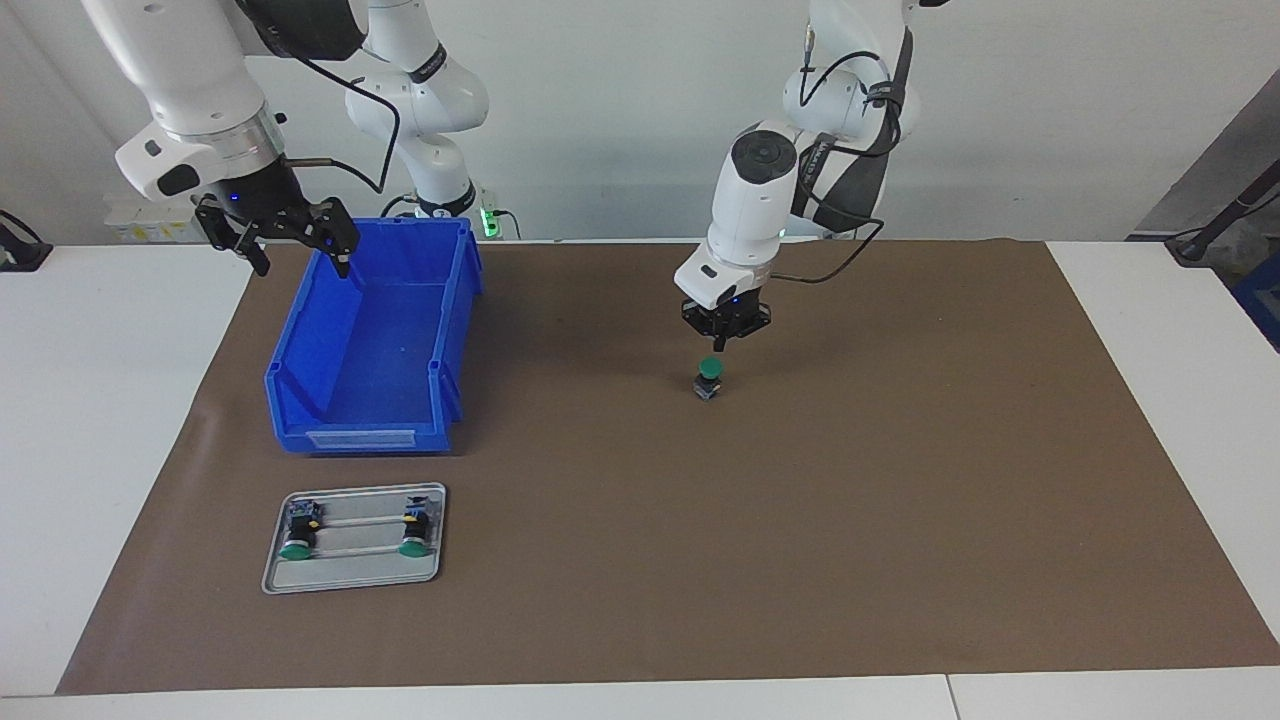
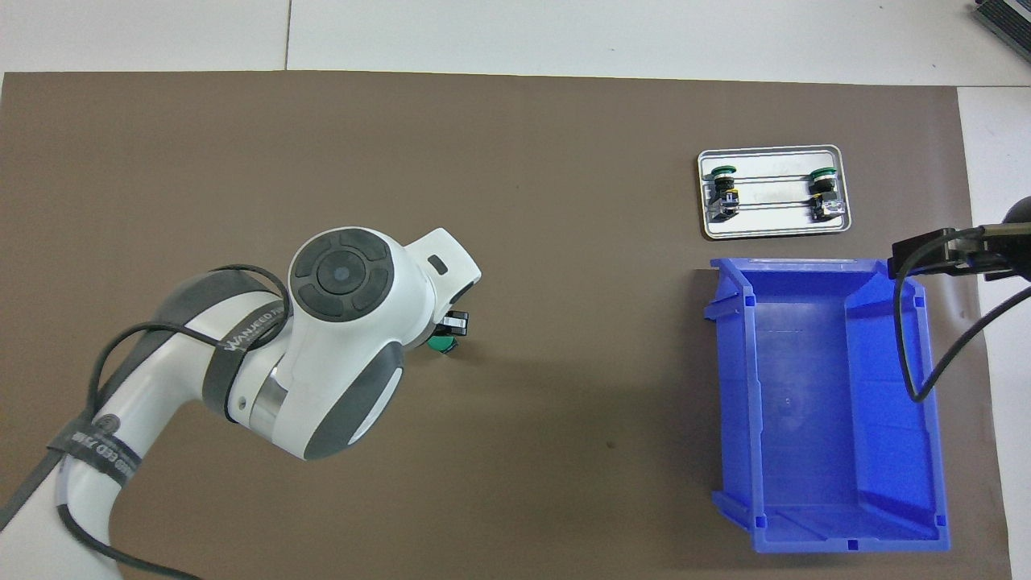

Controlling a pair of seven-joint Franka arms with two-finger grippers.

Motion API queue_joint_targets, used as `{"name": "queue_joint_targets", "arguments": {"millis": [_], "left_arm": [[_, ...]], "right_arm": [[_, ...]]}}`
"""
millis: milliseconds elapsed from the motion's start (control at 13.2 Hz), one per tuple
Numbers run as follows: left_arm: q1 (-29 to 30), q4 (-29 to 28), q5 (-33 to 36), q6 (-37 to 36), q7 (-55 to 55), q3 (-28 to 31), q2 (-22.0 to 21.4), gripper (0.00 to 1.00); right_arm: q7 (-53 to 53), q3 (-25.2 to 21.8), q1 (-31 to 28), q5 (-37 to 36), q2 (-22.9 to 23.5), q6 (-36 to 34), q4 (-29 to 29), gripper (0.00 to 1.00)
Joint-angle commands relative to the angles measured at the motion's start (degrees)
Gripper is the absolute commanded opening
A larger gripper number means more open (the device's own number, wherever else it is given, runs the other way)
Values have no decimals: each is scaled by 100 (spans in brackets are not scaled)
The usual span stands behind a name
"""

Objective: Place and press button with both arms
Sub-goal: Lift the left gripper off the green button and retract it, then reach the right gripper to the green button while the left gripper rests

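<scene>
Facing view shows the left arm (image 1: 760, 200) bent down over the middle of the brown mat (image 1: 800, 520), its wrist almost vertical. The left gripper (image 1: 718, 346) hangs just above the button (image 1: 709, 379), fingertips closed together and holding nothing; a small gap is visible between the tips and the green cap. The button stands upright on the mat, near its middle, apart from the other things. In the overhead view only a part of the green cap (image 2: 442, 345) shows from under the wrist.

The right arm (image 1: 190, 110) waits over the blue bin (image 1: 370, 340), at the bin's corner farthest from the robots at the right arm's end. The right gripper (image 1: 300, 245) has its jaws spread wide and it is empty.

The bin is empty inside. Farther from the robots than the bin lies a metal tray (image 1: 355, 575) with two more buttons (image 1: 296, 530) lying on their sides. The mat covers a white table (image 1: 100, 420); the wall (image 1: 600, 100) is plain and pale.
</scene>
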Motion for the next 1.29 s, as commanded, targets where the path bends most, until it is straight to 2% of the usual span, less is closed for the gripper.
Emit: {"name": "queue_joint_targets", "arguments": {"millis": [0, 380, 607, 759, 987, 1139, 1214], "left_arm": [[541, 605, 104, -695, 643, -10, 98, 0], [1640, 686, 113, -1083, 1953, 7, -16, 0], [2159, 790, 113, -1285, 2332, 7, -157, 0], [2327, 1245, 113, -1836, 2359, 25, -175, 0], [2372, 2230, 96, -2927, 2342, 25, -104, 2], [2381, 2486, 104, -3280, 2333, 25, -104, 37], [2372, 2540, 96, -3263, 2333, 25, -113, 70]], "right_arm": [[56, 61, -52, -19, -25, -39, 9, 100], [56, 114, 17, -19, -25, -39, 9, 100], [73, 123, 44, 7, -25, 31, 36, 100], [91, 62, -200, 575, 1, -29, 88, 100], [126, 96, -132, 562, 54, 58, 89, 100], [423, 105, 78, 351, 72, 233, 54, 100], [703, 105, 184, 324, 89, 312, 45, 100]]}}
